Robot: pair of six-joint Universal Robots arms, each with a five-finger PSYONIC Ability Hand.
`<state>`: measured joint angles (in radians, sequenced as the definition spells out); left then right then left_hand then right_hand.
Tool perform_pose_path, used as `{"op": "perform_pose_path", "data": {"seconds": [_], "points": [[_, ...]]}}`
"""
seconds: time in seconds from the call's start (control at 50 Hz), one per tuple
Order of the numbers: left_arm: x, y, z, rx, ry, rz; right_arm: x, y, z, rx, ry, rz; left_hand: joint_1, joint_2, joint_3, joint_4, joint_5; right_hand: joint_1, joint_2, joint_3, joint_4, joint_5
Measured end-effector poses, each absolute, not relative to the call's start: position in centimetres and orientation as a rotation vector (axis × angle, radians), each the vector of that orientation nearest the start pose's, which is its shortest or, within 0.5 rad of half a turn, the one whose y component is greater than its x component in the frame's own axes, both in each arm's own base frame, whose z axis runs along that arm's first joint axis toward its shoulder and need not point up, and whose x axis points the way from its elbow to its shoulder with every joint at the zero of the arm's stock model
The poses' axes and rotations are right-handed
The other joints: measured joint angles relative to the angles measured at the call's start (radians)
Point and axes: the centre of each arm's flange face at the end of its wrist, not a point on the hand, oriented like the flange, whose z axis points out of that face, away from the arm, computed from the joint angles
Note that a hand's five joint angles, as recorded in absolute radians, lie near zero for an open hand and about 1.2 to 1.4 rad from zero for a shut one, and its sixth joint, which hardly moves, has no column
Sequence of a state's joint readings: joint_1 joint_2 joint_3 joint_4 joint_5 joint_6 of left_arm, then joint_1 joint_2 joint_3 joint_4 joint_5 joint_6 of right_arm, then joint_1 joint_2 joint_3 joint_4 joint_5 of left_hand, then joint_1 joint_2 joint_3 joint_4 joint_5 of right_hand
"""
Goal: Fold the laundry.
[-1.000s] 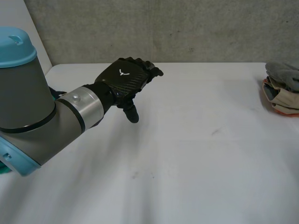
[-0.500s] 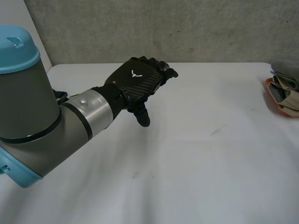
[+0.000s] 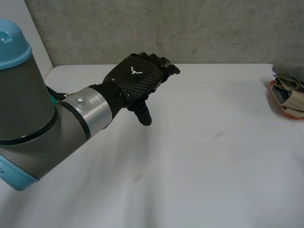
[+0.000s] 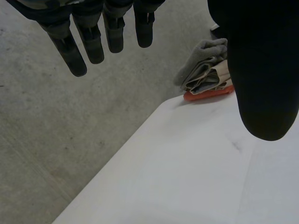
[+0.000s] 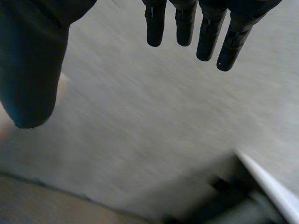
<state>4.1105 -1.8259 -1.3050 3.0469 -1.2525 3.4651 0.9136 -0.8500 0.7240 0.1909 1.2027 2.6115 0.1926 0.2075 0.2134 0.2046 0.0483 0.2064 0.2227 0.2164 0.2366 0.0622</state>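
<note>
A stack of folded laundry (image 3: 289, 90), grey on top with beige and orange below, lies at the table's far right edge. In the left wrist view the same laundry stack (image 4: 208, 74) lies beyond my fingertips, near the table's far corner. My left hand (image 3: 140, 80) hovers above the table's back left part, palm down, fingers straight and thumb hanging, holding nothing. The left hand's fingers (image 4: 88, 39) are spread and empty. My right hand (image 5: 196, 28) has straight, empty fingers over a grey floor, away from the table.
The white table (image 3: 190, 156) stretches bare between my left hand and the stack. A grey concrete wall (image 3: 190, 28) runs behind it. In the right wrist view a pale table edge (image 5: 271, 186) passes below my right hand's fingers.
My left hand went right and slightly forward, then drew back a little. The folded stack sits further right in the head view than a second ago.
</note>
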Motion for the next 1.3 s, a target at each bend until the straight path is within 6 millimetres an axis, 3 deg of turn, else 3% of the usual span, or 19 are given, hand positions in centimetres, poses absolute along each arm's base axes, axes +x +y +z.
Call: {"op": "perform_pose_path", "data": {"seconds": [0.08, 0.14, 0.2, 0.26, 0.28, 0.3, 0.34, 0.44, 0.46, 0.54, 0.72, 0.8, 0.82, 0.9, 0.96, 1.1, 1.16, 1.22, 1.3], "points": [[-32.9, -20.5, 30.5, 1.480, 2.168, -2.381, -16.5, -45.5, 30.6, 0.103, -1.765, 1.610, 0.000, 0.000, 0.000, 0.000, 0.000, 0.000, 0.000, 0.000, 0.000, 0.000], [-32.4, -21.1, 31.1, 1.398, 2.139, -2.412, -15.4, -45.9, 32.6, 0.073, -1.684, 1.678, 0.000, 0.000, 0.000, 0.000, 0.000, 0.000, 0.000, 0.000, 0.000, 0.000], [-31.4, -22.5, 32.0, 1.234, 2.086, -2.455, -10.9, -46.3, 35.7, 0.082, -1.615, 1.906, 0.000, 0.000, 0.000, 0.000, 0.000, 0.000, 0.000, 0.000, 0.000, 0.000], [-29.9, -24.3, 32.7, 1.039, 2.022, -2.477, -6.3, -46.1, 37.0, 0.154, -1.628, 2.105, 0.000, 0.000, 0.000, 0.000, 0.000, 0.000, 0.000, 0.000, 0.000, 0.000], [-29.9, -24.3, 32.7, 1.039, 2.022, -2.477, -6.3, -46.1, 37.0, 0.154, -1.628, 2.105, 0.000, 0.000, 0.000, 0.000, 0.000, 0.000, 0.000, 0.000, 0.000, 0.000], [-28.6, -25.8, 33.0, 0.902, 1.970, -2.473, -2.0, -45.4, 37.3, 0.260, -1.665, 2.260, 0.000, 0.000, 0.000, 0.000, 0.000, 0.000, 0.000, 0.000, 0.000, 0.000], [-25.9, -28.5, 33.1, 0.723, 1.890, -2.423, 4.5, -43.4, 36.4, 0.484, -1.730, 2.445, 0.000, 0.000, 0.000, 0.000, 0.000, 0.000, 0.000, 0.000, 0.000, 0.000], [-22.6, -31.9, 31.7, 0.625, 1.837, -2.279, 10.8, -40.5, 33.8, 0.745, -1.773, 2.561, 0.000, 0.000, 0.000, 0.000, 0.000, 0.000, 0.000, 0.000, 0.000, 0.000], [-21.0, -33.5, 30.4, 0.619, 1.829, -2.185, 13.3, -39.0, 32.2, 0.854, -1.780, 2.592, 0.000, 0.000, 0.000, 0.000, 0.000, 0.000, 0.000, 0.000, 0.000, 0.000], [-17.0, -37.1, 26.3, 0.647, 1.843, -1.934, 17.8, -35.1, 28.1, 1.055, -1.797, 2.615, 0.000, 0.000, 0.000, 0.000, 0.000, 0.000, 0.000, -0.001, 0.000, -0.004], [-10.0, -42.0, 17.9, 0.676, 1.952, -1.592, 22.0, -28.5, 21.0, 1.289, -1.918, 2.508, 0.004, 0.001, 0.000, 0.001, 0.000, 0.000, 0.000, -0.003, 0.000, -0.004], [-8.8, -43.0, 15.9, 0.671, 1.990, -1.544, 22.2, -27.5, 19.7, 1.327, -1.944, 2.458, 0.232, 0.200, 0.192, 0.192, 0.178, 0.000, 0.000, -0.003, 0.000, -0.004], [-8.4, -43.4, 15.0, 0.669, 2.008, -1.528, 22.2, -27.1, 18.9, 1.350, -1.945, 2.413, 0.612, 0.596, 0.575, 0.588, 0.552, 0.000, 0.000, -0.003, 0.000, -0.004], [-8.9, -43.5, 15.1, 0.670, 2.006, -1.547, 21.9, -27.2, 18.6, 1.353, -1.922, 2.380, 0.788, 0.922, 0.910, 0.924, 0.867, 0.000, 0.000, -0.003, 0.000, -0.004], [-10.5, -43.3, 16.7, 0.674, 1.971, -1.617, 21.7, -27.5, 18.8, 1.336, -1.900, 2.364, 0.794, 0.944, 0.931, 0.957, 0.890, 0.000, 0.000, -0.003, 0.000, -0.004], [-19.4, -39.3, 24.5, 0.688, 1.862, -2.037, 21.1, -28.3, 19.2, 1.240, -1.884, 2.341, 0.825, 0.967, 0.955, 0.989, 0.897, 0.000, 0.000, -0.003, 0.000, -0.004], [-24.3, -35.7, 27.3, 0.734, 1.860, -2.249, 20.9, -28.6, 19.4, 1.195, -1.885, 2.331, 0.829, 0.970, 0.961, 0.991, 0.897, 0.000, 0.000, -0.003, 0.000, -0.004], [-28.2, -32.4, 28.2, 0.823, 1.889, -2.386, 20.7, -28.8, 19.5, 1.164, -1.885, 2.325, 0.833, 0.970, 0.961, 0.993, 0.897, 0.000, 0.000, -0.003, 0.000, -0.004], [-32.6, -28.4, 27.2, 0.999, 1.957, -2.469, 20.5, -29.1, 19.6, 1.130, -1.883, 2.317, 0.833, 0.970, 0.961, 0.993, 0.897, 0.000, 0.000, -0.003, 0.000, -0.004]]}}
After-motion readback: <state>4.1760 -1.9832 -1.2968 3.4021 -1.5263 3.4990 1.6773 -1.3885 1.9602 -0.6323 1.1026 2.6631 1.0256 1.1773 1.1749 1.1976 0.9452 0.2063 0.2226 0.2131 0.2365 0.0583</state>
